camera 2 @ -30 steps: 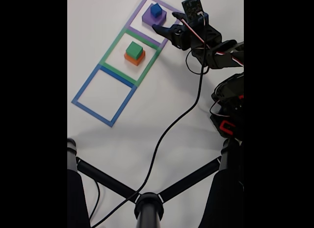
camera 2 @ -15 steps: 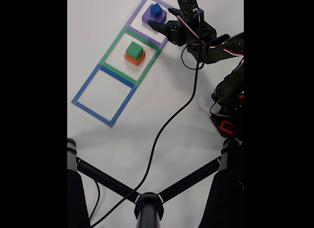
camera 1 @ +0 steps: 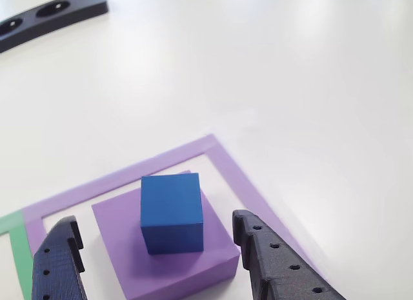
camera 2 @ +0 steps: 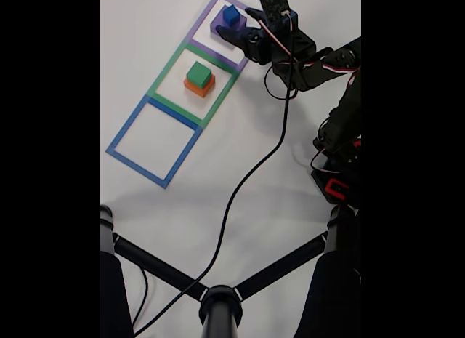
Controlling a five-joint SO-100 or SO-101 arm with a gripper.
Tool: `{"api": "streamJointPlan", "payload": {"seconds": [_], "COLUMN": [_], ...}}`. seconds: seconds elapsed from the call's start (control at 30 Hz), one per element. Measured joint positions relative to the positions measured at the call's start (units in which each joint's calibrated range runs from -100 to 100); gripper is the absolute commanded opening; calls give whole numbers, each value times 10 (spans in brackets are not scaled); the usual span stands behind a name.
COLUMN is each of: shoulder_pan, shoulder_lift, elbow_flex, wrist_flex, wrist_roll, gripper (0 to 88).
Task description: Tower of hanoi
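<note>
Two views examined, other view first.

Other view, target: blue cube (camera 1: 171, 211) sits on top of the purple block (camera 1: 166, 251), which lies inside the purple frame (camera 1: 227, 163) on the white table (camera 1: 290, 87).
Other view, hand: gripper (camera 1: 161, 258) stands wide, one finger (camera 1: 59, 264) off the block's left side, the other finger (camera 1: 274, 264) off its right side; neither touches anything, nothing held.
Other view, deciding relation: cube lies straight ahead of the gripper, roughly centred in the gap, slightly nearer the right finger. Cube faces look close to square-on to the fingers.
Fixed view, layout: three frames run in a diagonal row toward the table's top edge; blue frame (camera 2: 154, 139) holds nothing; green frame (camera 2: 190, 78) holds a green cube (camera 2: 197, 73) on an orange block (camera 2: 199, 86); the purple frame is nearest the top edge.
Fixed view, hand: gripper reaches in from the right, fingertips beside the purple stack.
Judgement: the move appears to be a short advance, then closing on the blue cube; finger height relative to the block below cannot be told.
</note>
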Motion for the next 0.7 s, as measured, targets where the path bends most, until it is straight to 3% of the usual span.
{"api": "streamJointPlan", "payload": {"seconds": [0.7], "shoulder_pan": [-5], "shoulder_lift": [83], "elbow_flex": [-50], "wrist_flex": [-56], "wrist_roll": [0], "gripper": [204]}}
